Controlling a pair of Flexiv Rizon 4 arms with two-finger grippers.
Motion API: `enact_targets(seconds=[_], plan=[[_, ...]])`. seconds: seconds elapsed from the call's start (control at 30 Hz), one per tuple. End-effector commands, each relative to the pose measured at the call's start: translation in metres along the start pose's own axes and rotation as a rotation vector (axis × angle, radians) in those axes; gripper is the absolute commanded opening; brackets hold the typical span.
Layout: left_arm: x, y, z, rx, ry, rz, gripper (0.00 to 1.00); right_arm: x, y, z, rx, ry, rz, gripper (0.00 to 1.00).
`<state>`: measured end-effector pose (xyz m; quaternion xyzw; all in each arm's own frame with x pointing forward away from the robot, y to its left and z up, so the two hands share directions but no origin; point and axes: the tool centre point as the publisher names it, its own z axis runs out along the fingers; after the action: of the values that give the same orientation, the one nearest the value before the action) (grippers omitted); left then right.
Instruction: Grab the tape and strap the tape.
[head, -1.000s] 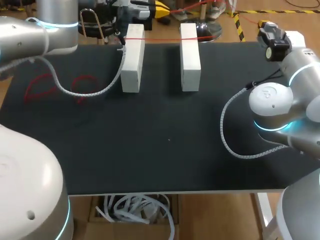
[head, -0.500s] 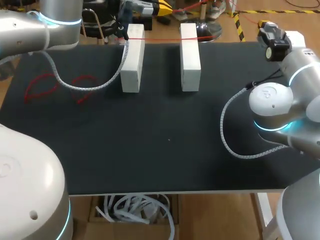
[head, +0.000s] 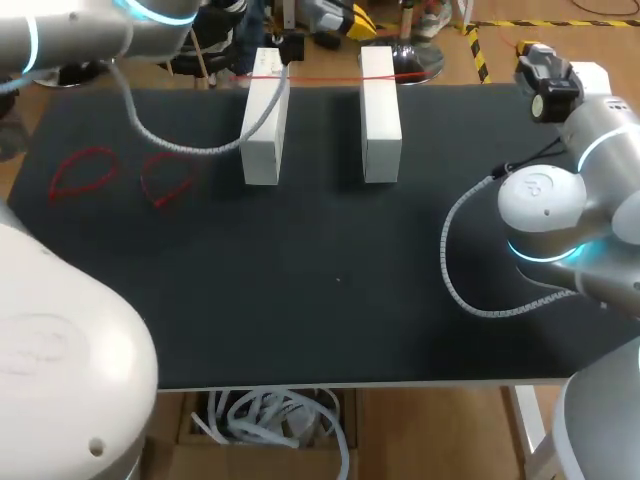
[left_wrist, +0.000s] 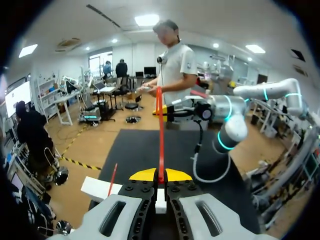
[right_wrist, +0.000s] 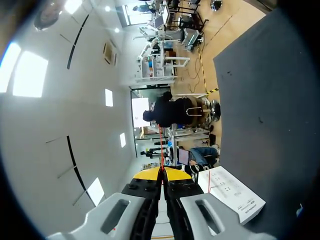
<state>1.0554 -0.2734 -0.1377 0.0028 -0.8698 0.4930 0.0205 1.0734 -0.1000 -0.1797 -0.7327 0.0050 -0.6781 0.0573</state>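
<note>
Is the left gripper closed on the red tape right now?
Yes: the left gripper has its yellow tips pinched on the red tape running ahead.

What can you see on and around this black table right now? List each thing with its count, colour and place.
white rectangular blocks: two, white, side by side near the table's far edge.
red strand: one, red, crossing over both blocks' far ends.
thin red loops: two, red, flat on the mat's left side.
black table mat: one, black, covering the table.
thin red tape: one, red, stretched ahead of the left gripper.
left gripper: one, yellow-tipped, shut on the tape.
right gripper: one, yellow-tipped, shut on red tape.
</note>
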Motion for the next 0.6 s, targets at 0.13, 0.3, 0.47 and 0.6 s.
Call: enact_targets(seconds=[0.13,0.3,0.47,0.6], plan=[[-0.0129,-0.0093,0.0133,-0.505,0.183,-0.041,0.00,0.0006,0.0012,0.0002,0.003,-0.002,-0.001,0.00],[-0.0118,-0.0108,0.0160,-0.585,0.186,-0.040,0.00,0.0006,0.0012,0.0002,0.003,-0.002,-0.001,0.00],[-0.0106,-0.0129,0.0142,-0.663,0.121,-0.050,0.00,0.0006,0.0012,0.0002,0.003,-0.002,-0.001,0.00],[-0.0104,-0.0151,0.0109,-0.704,0.070,-0.063,0.00,0.0006,0.0012,0.0002,0.003,-0.002,-0.001,0.00]])
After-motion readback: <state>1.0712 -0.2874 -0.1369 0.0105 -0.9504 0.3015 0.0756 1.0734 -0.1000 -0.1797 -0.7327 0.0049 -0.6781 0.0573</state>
